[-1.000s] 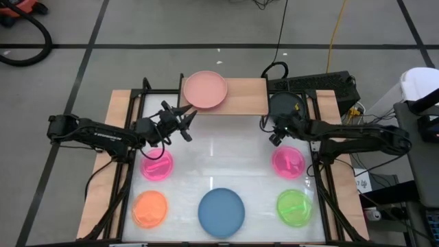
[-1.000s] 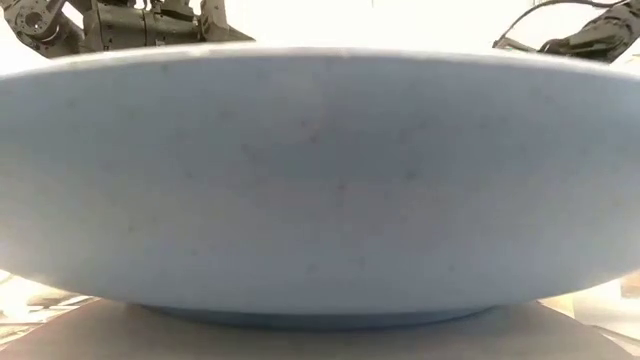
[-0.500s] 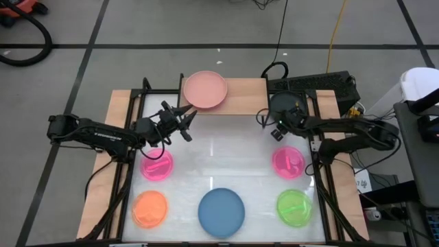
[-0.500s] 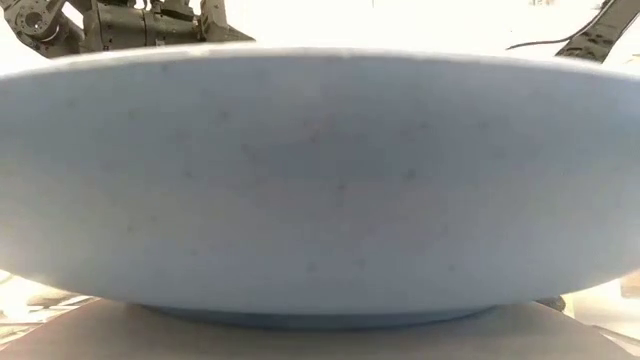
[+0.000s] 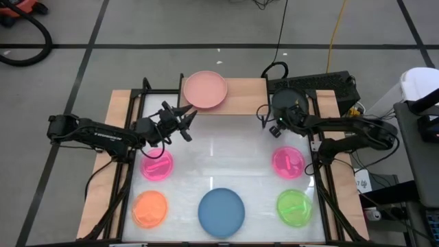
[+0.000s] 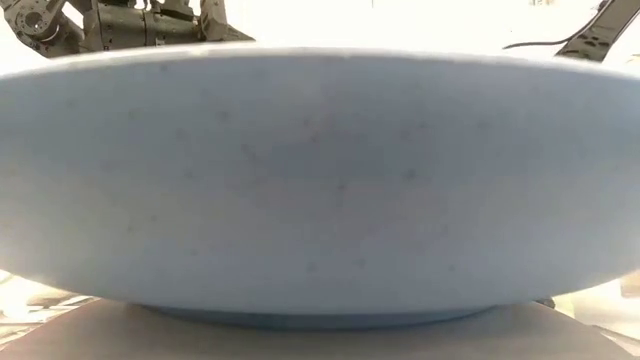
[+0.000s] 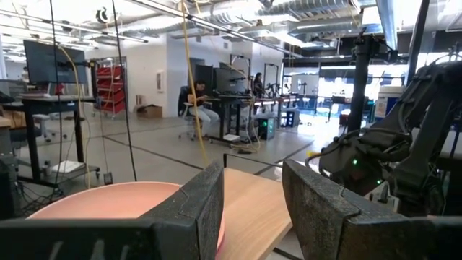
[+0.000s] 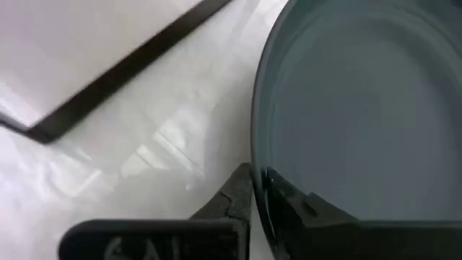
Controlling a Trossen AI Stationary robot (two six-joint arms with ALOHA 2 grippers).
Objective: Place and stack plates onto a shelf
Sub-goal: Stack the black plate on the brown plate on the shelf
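Dark grey plate [image 8: 361,115] rim pinched by right gripper [image 5: 278,125] | left gripper [image 5: 180,122] part open, empty, near pale pink plate [image 5: 204,90] on shelf [image 5: 248,96]

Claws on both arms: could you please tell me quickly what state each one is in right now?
Left claw: open, empty, hanging near the pink plate on the shelf.
Right claw: shut on the rim of the dark grey plate.

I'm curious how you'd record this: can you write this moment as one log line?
right gripper: shut on grey plate rim | left gripper: open, waiting by shelf | pink plate: on shelf | five plates on table
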